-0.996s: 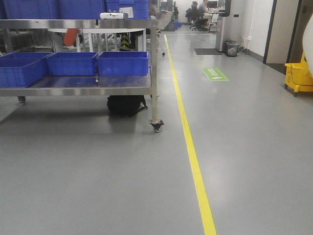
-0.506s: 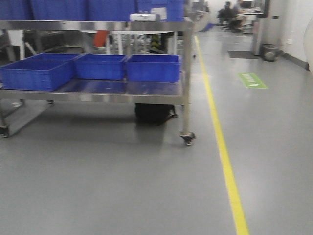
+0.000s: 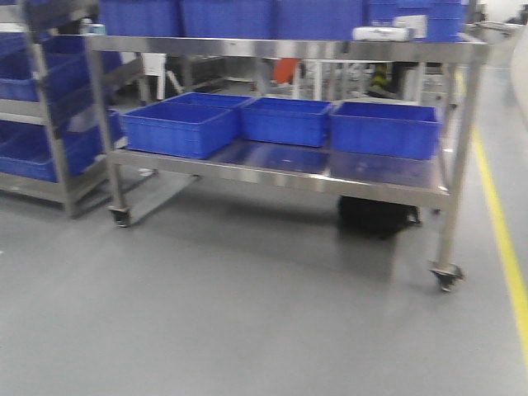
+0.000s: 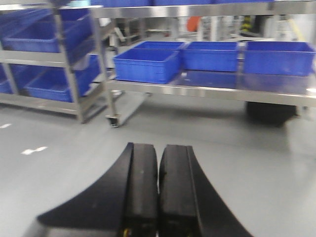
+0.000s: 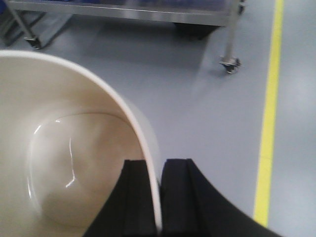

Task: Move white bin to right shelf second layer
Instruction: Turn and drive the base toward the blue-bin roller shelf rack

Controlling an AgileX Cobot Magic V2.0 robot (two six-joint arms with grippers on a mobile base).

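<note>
Right end effector (image 5: 159, 195): clenched on the wall of the white bin (image 5: 64, 148), one finger inside the rim and one outside.
White bin: held up over the grey floor (image 5: 197, 98) by the right arm, open side up. Its inside is bare and shiny. It is well apart from the cart (image 3: 280, 49).
Left end effector (image 4: 158, 168): fingers pressed tight together, holding nothing, pointing toward the cart.
Cart: steel, on wheels, just ahead. Three blue crates (image 3: 384, 128) sit side by side on its lower deck, with more on top.
Black bag (image 3: 375, 216): on the floor under the cart's right end.
Rack (image 3: 49, 124): left of the cart, with more blue crates on it.
Yellow line (image 3: 503, 239): runs along the floor, right of the cart.
</note>
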